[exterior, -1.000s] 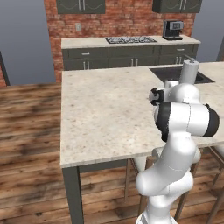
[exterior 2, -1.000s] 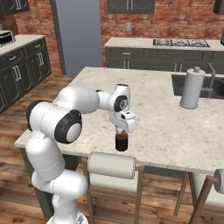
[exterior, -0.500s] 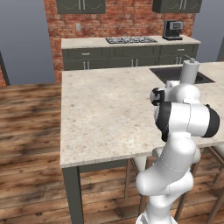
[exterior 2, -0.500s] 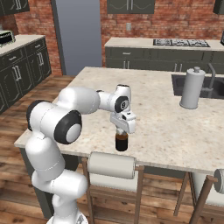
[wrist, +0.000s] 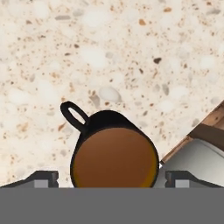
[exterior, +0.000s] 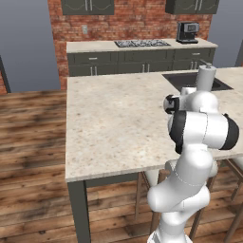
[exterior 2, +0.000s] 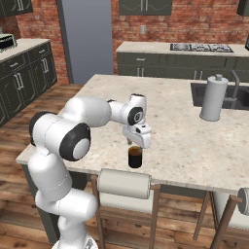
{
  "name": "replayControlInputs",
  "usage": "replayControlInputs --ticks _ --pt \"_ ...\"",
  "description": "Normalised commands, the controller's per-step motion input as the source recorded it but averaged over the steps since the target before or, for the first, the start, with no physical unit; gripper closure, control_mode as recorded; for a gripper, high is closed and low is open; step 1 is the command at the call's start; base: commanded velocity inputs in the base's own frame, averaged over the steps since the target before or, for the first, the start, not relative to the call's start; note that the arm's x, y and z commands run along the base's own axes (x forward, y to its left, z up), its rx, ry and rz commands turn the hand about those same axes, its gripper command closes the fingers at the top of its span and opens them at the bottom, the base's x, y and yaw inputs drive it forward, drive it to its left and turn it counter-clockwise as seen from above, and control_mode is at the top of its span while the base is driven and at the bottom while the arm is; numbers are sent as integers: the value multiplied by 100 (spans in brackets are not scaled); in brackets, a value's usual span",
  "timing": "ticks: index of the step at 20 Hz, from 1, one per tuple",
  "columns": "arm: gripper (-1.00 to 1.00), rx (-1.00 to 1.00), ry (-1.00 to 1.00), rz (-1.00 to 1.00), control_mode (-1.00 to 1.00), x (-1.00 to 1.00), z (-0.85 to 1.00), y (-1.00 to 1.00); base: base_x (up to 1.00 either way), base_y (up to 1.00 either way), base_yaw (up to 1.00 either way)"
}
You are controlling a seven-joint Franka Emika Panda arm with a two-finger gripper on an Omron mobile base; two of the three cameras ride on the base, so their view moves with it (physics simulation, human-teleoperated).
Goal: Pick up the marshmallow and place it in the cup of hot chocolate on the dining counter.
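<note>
Marshmallow not discernible; possibly between the fingers or already dropped, cannot tell. Cup of hot chocolate (exterior 2: 135, 157) standing upright near the table's (exterior 2: 185, 141) front edge, above a stool (exterior 2: 124, 184). Pincer (exterior 2: 135, 145) poised directly over the brown liquid, presumably for release; spread wide.
</note>
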Motion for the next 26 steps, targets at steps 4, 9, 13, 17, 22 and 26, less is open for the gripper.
replayControlInputs --ticks 4,9,13,17,22,26 --pt "-100 3 -22 -1 -100 -28 59 0 0 0 0" --pt "-100 -1 -30 -2 -100 -18 99 22 0 0 0" --pt "-100 -4 -25 1 -100 -13 98 58 0 0 0" --pt "-100 0 -18 8 -100 -42 84 76 0 0 0" --pt "-100 -2 -12 21 -100 -66 69 74 0 0 0" --pt "-100 -7 -11 39 -100 -88 47 63 0 0 0"
